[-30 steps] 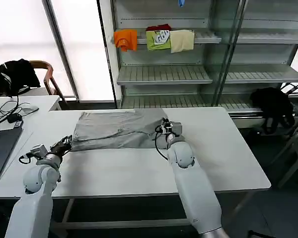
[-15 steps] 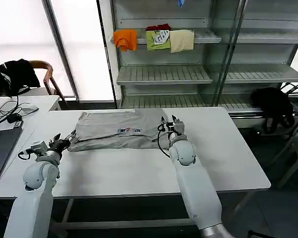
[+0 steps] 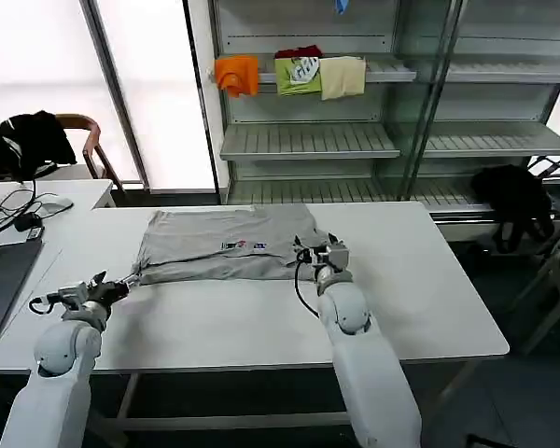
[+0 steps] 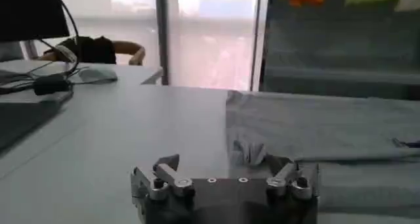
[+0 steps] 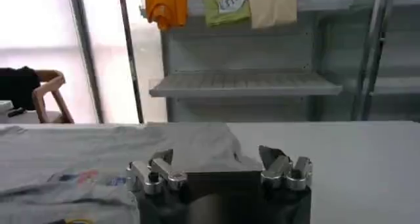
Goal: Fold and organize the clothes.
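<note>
A light grey shirt (image 3: 215,254) lies folded flat at the back middle of the white table (image 3: 261,322), its small multicoloured print (image 3: 244,245) facing up. My left gripper (image 3: 112,287) sits low on the table just off the shirt's near left corner. In the left wrist view that gripper (image 4: 224,167) is open, and a bunched corner of the shirt (image 4: 251,152) lies just beyond its fingertips. My right gripper (image 3: 310,252) hovers above the shirt's right edge. In the right wrist view it (image 5: 216,158) is open, with the shirt (image 5: 85,153) spread ahead.
A laptop (image 3: 0,275) and cables sit on the desk at far left, with a chair (image 3: 79,140) behind. Metal shelves (image 3: 308,140) stand behind the table, holding orange, green and cream folded garments (image 3: 289,73). A black bag (image 3: 513,196) hangs at right.
The left gripper has drawn back toward me, away from the shirt's left corner. The shirt's front layer now lies flat with the print showing. The right gripper shifted slightly nearer.
</note>
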{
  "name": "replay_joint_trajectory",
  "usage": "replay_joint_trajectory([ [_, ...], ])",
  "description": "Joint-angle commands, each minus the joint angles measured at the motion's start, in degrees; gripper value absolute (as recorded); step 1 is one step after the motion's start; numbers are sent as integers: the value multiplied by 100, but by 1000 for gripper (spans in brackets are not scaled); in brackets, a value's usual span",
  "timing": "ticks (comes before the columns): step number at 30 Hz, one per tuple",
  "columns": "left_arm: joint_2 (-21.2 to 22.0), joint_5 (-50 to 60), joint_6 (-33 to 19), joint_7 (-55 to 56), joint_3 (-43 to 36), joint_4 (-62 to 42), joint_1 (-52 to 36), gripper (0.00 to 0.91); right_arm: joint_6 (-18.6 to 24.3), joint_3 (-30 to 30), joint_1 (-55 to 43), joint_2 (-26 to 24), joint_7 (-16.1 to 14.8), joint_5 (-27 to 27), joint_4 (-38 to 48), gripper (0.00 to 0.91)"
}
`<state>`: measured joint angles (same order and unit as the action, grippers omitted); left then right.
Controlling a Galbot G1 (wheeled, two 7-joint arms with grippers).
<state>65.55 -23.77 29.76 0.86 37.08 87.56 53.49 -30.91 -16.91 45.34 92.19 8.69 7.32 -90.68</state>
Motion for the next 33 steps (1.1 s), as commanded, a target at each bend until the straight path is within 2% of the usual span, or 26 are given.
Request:
replay_joint_trajectory([
  [1, -21, 184, 159, -39, 1, 98, 208, 907, -225, -16, 603, -279, 38, 56, -594, 907],
  [6, 24, 226, 143, -47, -49, 2, 155, 907, -227, -150, 857, -377, 43, 55, -747, 907],
  [9, 43, 284, 141, -47, -68, -23, 142, 907, -225, -158, 974, -430, 22, 55, -780, 766],
  [10, 43, 289, 140, -47, -72, -24, 144, 907, -225, -157, 990, -435, 22, 55, -776, 766],
  [12, 45, 307, 138, -47, -78, -35, 139, 907, -224, -162, 1003, -433, 33, 52, -730, 564],
  [13, 44, 313, 136, -46, -81, -41, 138, 907, -223, -169, 1001, -424, 38, 51, -707, 504],
  [14, 43, 314, 133, -48, -82, -52, 136, 907, -221, -182, 996, -412, 39, 51, -677, 292],
  [18, 37, 311, 126, -55, -89, -118, 118, 907, -219, -228, 953, -355, 12, 8, -553, 40],
  [20, 36, 305, 116, -60, -86, -145, 108, 856, -218, -213, 918, -347, 0, -5, -495, 0],
  [23, 32, 303, 105, -72, -88, -178, 97, 816, -218, -184, 830, -315, -25, -13, -406, 0],
  [31, 34, 312, 106, -83, -84, -227, 70, 796, -222, -119, 762, -204, -87, -190, -239, 0],
  [33, 32, 311, 105, -84, -79, -229, 70, 725, -222, -90, 749, -191, -81, -209, -214, 0],
])
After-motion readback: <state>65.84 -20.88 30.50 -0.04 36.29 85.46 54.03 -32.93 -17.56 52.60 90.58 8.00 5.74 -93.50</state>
